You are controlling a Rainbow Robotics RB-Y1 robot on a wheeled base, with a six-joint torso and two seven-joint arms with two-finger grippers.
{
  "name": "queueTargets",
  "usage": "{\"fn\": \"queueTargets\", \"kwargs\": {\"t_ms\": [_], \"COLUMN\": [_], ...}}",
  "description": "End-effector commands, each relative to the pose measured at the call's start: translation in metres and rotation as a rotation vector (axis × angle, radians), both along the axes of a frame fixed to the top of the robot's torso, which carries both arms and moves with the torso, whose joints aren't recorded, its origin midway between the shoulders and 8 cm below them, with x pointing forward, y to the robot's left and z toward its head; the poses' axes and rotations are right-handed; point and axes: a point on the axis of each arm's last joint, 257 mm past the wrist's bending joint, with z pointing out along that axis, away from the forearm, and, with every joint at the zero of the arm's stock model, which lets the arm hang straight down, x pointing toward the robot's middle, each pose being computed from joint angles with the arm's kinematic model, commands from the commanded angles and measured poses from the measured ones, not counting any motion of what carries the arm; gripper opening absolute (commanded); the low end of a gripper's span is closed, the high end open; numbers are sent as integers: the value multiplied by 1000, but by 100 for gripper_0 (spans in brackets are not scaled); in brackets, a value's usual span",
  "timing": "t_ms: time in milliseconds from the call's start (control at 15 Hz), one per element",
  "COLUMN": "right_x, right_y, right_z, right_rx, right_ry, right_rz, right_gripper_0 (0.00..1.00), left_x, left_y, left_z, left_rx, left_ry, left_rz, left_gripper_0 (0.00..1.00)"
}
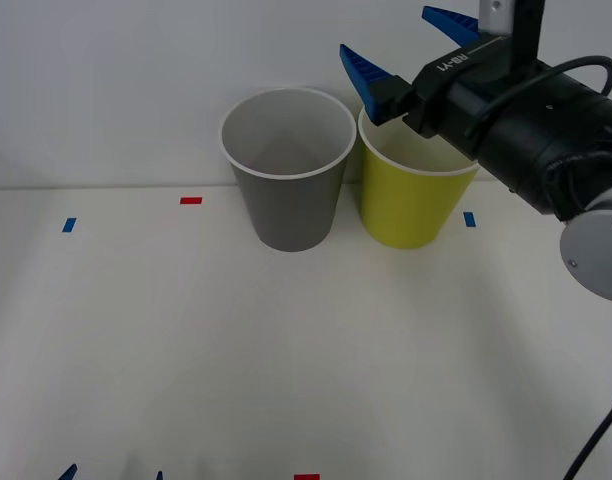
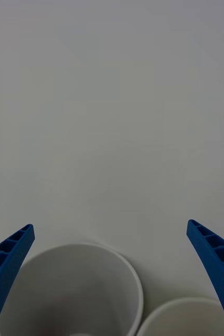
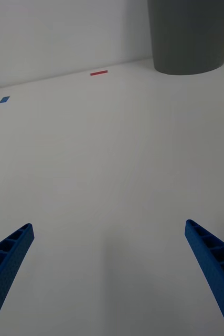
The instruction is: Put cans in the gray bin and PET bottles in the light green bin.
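White tabletop [image 1: 186, 340] runs from the near edge, where the left gripper [image 1: 111, 473] waits low with its blue ribbed fingers [image 3: 7, 262] spread apart and nothing between them, out to small red and blue tape marks. Farther back, the tall tapered gray plastic bin [image 1: 288, 170] and the yellow-green plastic bin [image 1: 411, 195] of the same shape stand side by side, nearly touching, by the white wall. Above the yellow-green bin's rim hangs the right gripper [image 1: 406, 45], fingers wide and empty; the can's whereabouts cannot be told.
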Motion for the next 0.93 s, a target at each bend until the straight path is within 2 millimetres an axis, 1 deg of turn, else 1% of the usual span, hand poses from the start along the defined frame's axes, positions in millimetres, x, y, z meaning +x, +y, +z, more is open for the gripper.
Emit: {"fn": "queueTargets", "kwargs": {"t_ms": [67,133,267,333,533,667,733,933], "right_x": [-45,-51,-60,-64,-74,-75,-73,-73], "right_y": [-74,-88,-114,-131,-168,-180,-185,-190], "right_z": [-13,-15,-31,-41,-64,-71,-74,-79], "right_rx": [0,26,88,115,136,176,167,153], "right_ry": [-11,-17,-23,-13,14,28,34,39], "right_rz": [-132,-160,-212,-250,-341,-383,-391,-407], "right_gripper_0": [100,100,100,100,100,100,100,100], "left_x": [0,0,0,0,0,0,0,0], "left_y": [0,0,0,0,0,0,0,0], "left_z": [0,0,0,0,0,0,0,0], "left_rx": [0,0,0,0,0,0,0,0], "left_ry": [0,0,0,0,0,0,0,0], "left_rz": [0,0,0,0,0,0,0,0], "left_gripper_0": [100,100,100,100,100,100,100,100]}}
